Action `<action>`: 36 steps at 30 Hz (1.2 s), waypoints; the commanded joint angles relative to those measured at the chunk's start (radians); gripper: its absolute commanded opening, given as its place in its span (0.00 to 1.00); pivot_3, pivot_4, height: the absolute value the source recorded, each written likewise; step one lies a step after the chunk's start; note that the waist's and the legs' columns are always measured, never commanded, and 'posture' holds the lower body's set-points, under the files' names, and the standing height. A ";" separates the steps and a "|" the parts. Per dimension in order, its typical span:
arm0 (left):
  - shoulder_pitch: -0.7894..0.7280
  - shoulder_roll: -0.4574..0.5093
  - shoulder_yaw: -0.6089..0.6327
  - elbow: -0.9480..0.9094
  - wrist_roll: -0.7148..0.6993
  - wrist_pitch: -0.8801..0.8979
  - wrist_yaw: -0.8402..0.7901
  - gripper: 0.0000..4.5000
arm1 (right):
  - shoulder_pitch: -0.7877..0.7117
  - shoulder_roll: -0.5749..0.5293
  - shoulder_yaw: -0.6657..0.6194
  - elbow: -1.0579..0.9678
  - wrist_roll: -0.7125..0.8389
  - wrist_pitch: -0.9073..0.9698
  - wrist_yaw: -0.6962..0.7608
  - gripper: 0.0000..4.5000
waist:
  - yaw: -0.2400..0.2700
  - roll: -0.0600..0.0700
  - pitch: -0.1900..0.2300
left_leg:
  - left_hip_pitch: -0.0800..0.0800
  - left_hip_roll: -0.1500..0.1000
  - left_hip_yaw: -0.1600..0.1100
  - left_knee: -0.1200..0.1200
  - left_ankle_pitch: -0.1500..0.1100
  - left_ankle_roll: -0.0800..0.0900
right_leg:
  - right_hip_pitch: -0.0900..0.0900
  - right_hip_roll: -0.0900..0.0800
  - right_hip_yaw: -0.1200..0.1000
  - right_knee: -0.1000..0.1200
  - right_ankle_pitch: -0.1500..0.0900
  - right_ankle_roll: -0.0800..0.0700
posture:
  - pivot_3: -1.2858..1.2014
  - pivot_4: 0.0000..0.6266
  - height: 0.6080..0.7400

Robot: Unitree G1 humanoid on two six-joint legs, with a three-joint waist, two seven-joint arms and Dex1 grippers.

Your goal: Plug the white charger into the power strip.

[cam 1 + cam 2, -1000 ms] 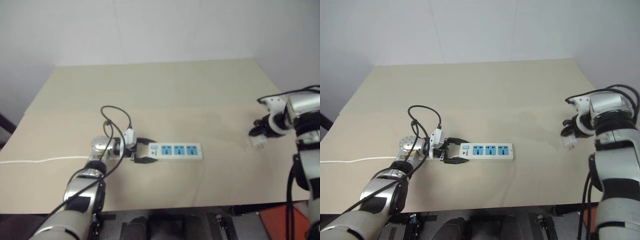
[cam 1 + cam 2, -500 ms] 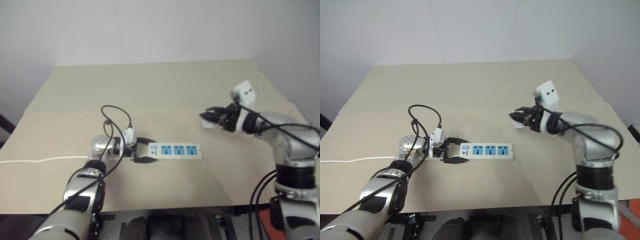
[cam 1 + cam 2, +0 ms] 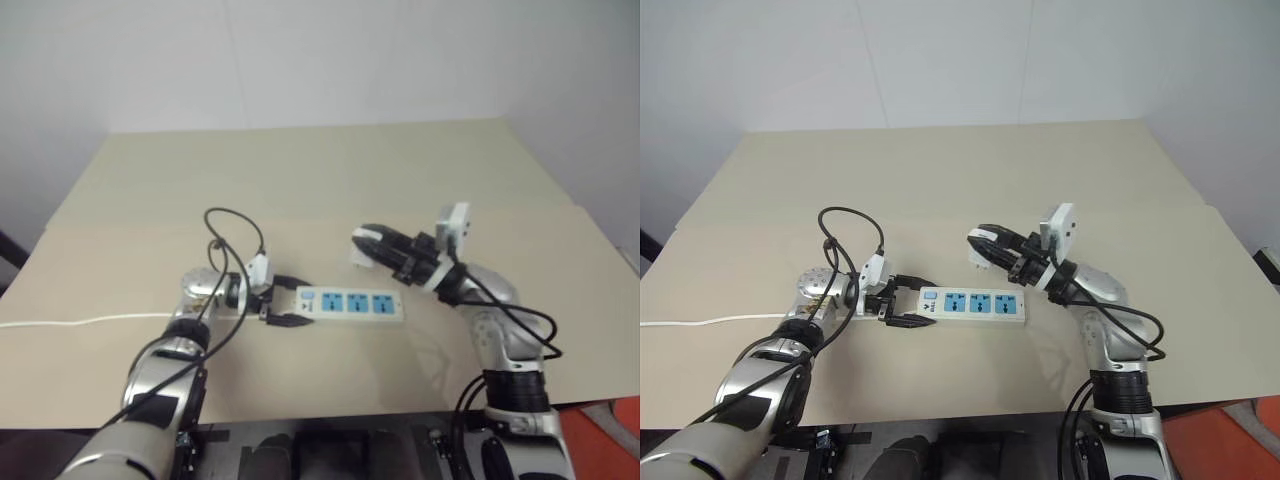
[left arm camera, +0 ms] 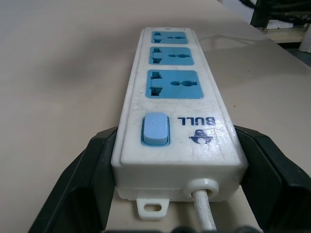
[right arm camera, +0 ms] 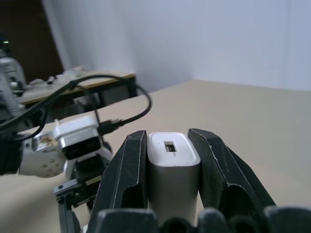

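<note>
1. Centrally, a long white power strip (image 3: 351,304) lay flat on a beige counter (image 3: 330,180), its three blue sockets facing up and a light blue switch (image 4: 155,129) at the end nearest the robot's left arm.
2. The left claw (image 3: 284,301) reached in level from the left side, its two black fingers (image 4: 85,179) spread and set against the two long sides of the strip's switch end, so the claw was clamped across the width of the strip.
3. A thin white cord (image 3: 80,321) left that same end of the strip and ran off along the counter toward the left edge.
4. A black cable (image 3: 232,235) looped above the left wrist.
5. The right claw (image 3: 982,245) was raised above the counter, just beyond the strip and near its middle, pointing toward the robot's left.
6. Its two black fingers (image 5: 125,174) were closed on the white charger (image 5: 172,170), which sat upright between them with a small rectangular port on its top face.
7. The charger was held in the air, apart from the strip, and none of the three sockets had anything plugged into it.
</note>
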 commanded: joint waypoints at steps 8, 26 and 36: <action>0.064 0.025 -0.036 -0.118 -0.051 0.047 -0.009 0.72 | -0.057 0.015 0.062 0.256 -0.031 -0.234 0.159 0.26 | -0.003 0.000 0.000 | 0.001 0.000 0.000 0.000 0.000 0.000 | 0.000 0.000 0.000 0.000 0.000 0.000 | 0.52 0.24 1.00; 0.136 0.033 -0.002 -0.206 -0.037 0.086 0.066 0.72 | -0.073 0.077 0.091 0.305 -0.018 -0.288 0.215 0.26 | -0.017 0.000 0.000 | 0.004 0.001 0.000 0.000 0.000 0.000 | 0.001 0.000 0.001 0.002 0.000 0.000 | 0.52 0.24 1.00; 0.183 0.047 0.007 -0.279 -0.042 0.117 0.077 0.72 | -0.110 0.104 0.111 0.402 -0.041 -0.339 0.247 0.26 | -0.017 0.000 0.000 | 0.004 0.001 0.000 -0.001 0.000 -0.001 | 0.001 0.000 0.001 0.003 0.000 0.000 | 0.52 0.24 1.00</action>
